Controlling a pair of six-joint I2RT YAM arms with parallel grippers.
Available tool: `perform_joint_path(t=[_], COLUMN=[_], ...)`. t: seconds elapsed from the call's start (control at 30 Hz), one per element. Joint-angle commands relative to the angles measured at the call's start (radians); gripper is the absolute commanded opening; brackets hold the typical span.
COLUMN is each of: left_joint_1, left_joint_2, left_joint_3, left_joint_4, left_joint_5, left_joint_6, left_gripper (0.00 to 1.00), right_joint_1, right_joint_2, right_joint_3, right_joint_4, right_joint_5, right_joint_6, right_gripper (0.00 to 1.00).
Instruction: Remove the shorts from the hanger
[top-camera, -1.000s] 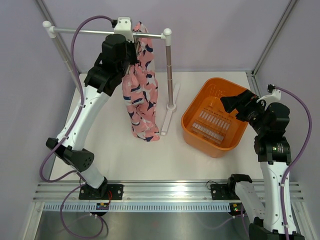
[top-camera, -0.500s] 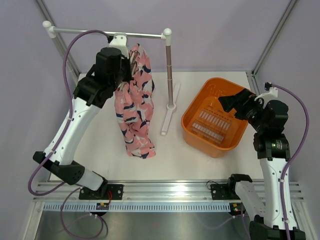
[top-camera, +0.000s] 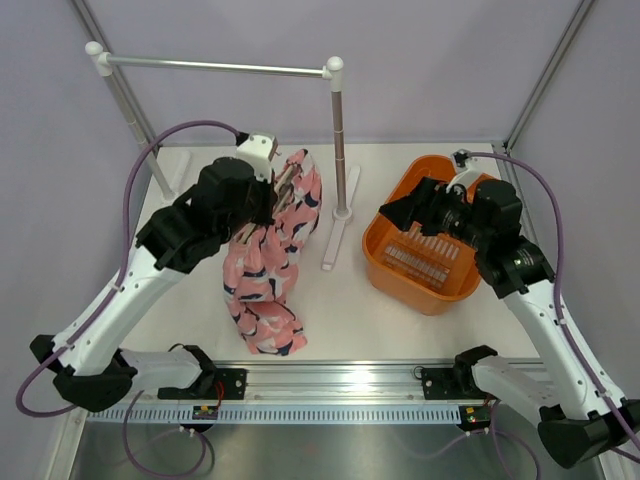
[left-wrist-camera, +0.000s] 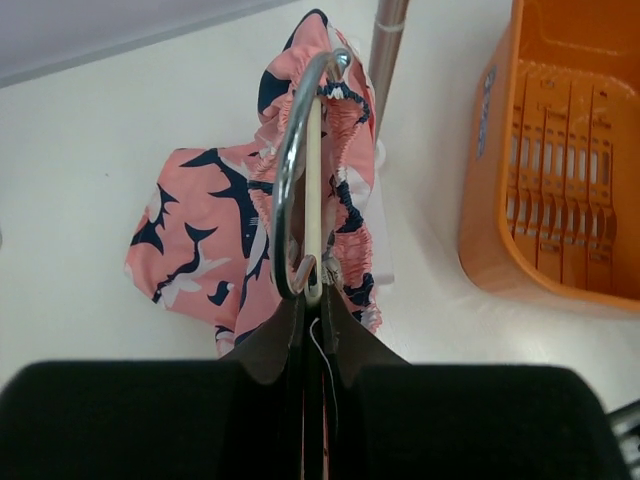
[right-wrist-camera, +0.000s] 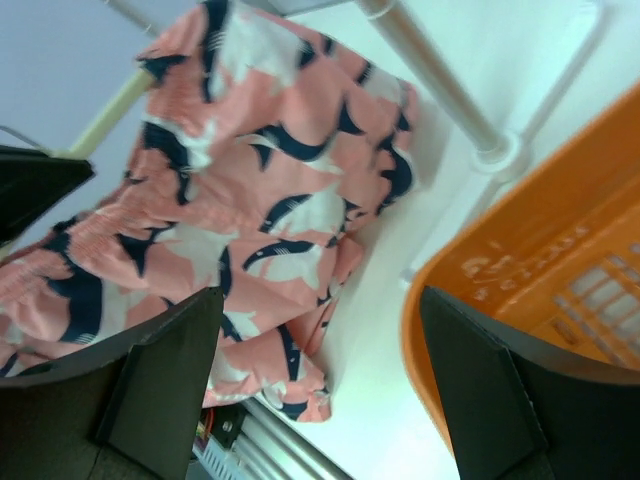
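White flat table (top-camera: 350, 310) carries the grey metal stand (top-camera: 215, 66) at rear and the orange slotted basket (top-camera: 440, 300) on R side. Floppy pink print shorts (top-camera: 270, 260) drape over the cream hanger (left-wrist-camera: 314, 190), between stand post and table's L edge. L gripper (left-wrist-camera: 312, 300) is pinched tight on hanger below its wire hook. R gripper (right-wrist-camera: 320, 300) is spread wide, empty, near basket's L rim.

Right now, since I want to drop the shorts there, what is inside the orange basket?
The orange basket shows only its bare slotted floor, nothing lying in it. The right pincer above covers part of its left side.
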Motion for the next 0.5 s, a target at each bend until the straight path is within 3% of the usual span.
perform_joint_path(t=[0.0, 0.2, 0.47], left_joint_1=[-0.045, -0.119, -0.153], left_joint_2=[-0.079, -0.122, -0.134], left_joint_3=[-0.061, -0.118, -0.147], left_joint_4=[0.047, 0.038, 0.042], left_joint_5=[0.017, 0.020, 0.037], left_joint_6=[-0.028, -0.042, -0.055], left_gripper=[0.00, 0.00, 0.00], right_joint_1=[0.116, 0.351, 0.460], right_joint_2=[0.038, 0.209, 0.387], right_joint_3=[0.089, 0.201, 0.310], right_joint_4=[0.084, 0.081, 0.094], right_joint_5=[0.089, 0.235, 0.325], right_joint_6=[-0.005, -0.029, -0.041], right_gripper=[0.89, 0.86, 0.82])
